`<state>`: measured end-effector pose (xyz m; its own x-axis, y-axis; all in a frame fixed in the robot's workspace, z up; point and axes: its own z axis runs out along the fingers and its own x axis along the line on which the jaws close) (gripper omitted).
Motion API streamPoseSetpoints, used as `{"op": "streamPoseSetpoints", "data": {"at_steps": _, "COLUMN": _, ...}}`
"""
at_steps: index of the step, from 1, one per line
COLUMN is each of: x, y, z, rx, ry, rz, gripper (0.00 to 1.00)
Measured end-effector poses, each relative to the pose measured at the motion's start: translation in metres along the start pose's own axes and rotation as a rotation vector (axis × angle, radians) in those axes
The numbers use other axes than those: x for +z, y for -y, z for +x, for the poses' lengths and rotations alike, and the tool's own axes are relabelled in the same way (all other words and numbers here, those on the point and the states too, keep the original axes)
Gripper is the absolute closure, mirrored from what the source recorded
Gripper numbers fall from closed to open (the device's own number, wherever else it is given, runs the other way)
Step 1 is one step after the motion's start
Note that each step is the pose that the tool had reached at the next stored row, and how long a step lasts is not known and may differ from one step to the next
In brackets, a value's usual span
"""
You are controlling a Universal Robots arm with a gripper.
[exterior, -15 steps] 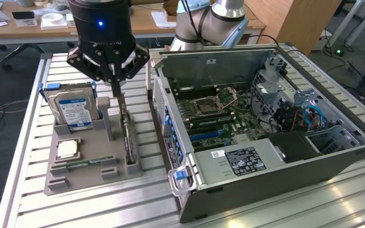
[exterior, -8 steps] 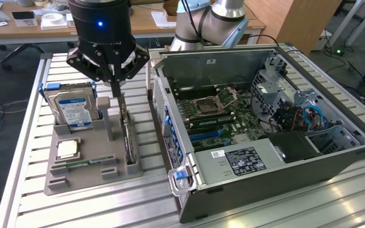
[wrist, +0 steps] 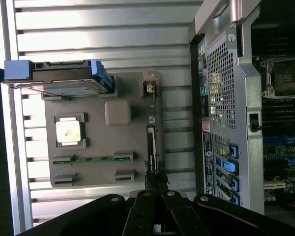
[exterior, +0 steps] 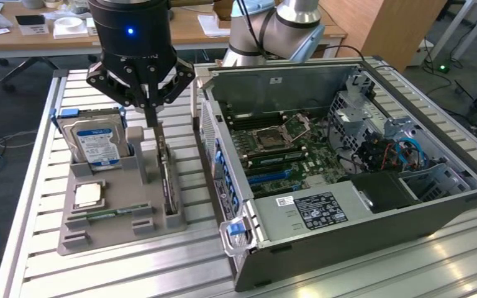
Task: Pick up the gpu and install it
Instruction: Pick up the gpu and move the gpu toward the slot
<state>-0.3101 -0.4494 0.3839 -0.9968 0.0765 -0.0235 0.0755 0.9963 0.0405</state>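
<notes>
**Robot arm takes hold of graphics card, still seated in its parts holder**

The gripper has its fingers drawn narrow, and they appear pinched on the upper edge of the gpu. The card stands on edge in a slot along the 3 o'clock side of the grey parts holder. It looks not yet lifted: the grasp seems made, while the carry and the install remain. In the exterior view the open computer case lies at 3 o'clock of the holder. No card stands on its motherboard. A blue-labelled hard drive sits at the holder's 11 o'clock, with a processor and a memory stick towards 7 o'clock, all untouched.
</notes>
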Motion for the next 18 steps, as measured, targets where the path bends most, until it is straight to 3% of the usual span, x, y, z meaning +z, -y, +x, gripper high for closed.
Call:
{"op": "streamPoseSetpoints", "data": {"at_steps": 6, "x": 0.0000, "y": 0.0000, "z": 0.0000, "rx": 0.000, "ry": 0.0000, "rz": 0.0000, "gripper": 0.89}}
{"op": "streamPoseSetpoints", "data": {"at_steps": 8, "x": 0.0000, "y": 0.0000, "z": 0.0000, "rx": 0.000, "ry": 0.0000, "rz": 0.0000, "gripper": 0.77}}
{"op": "streamPoseSetpoints", "data": {"at_steps": 9, "x": 0.0000, "y": 0.0000, "z": 0.0000, "rx": 0.000, "ry": 0.0000, "rz": 0.0000, "gripper": 0.77}}
{"op": "streamPoseSetpoints", "data": {"at_steps": 13, "x": 0.0000, "y": 0.0000, "z": 0.0000, "rx": 0.000, "ry": 0.0000, "rz": -0.0001, "gripper": 0.58}}
{"op": "streamPoseSetpoints", "data": {"at_steps": 18, "x": 0.0000, "y": 0.0000, "z": 0.0000, "rx": 0.000, "ry": 0.0000, "rz": 0.0000, "gripper": 0.58}}
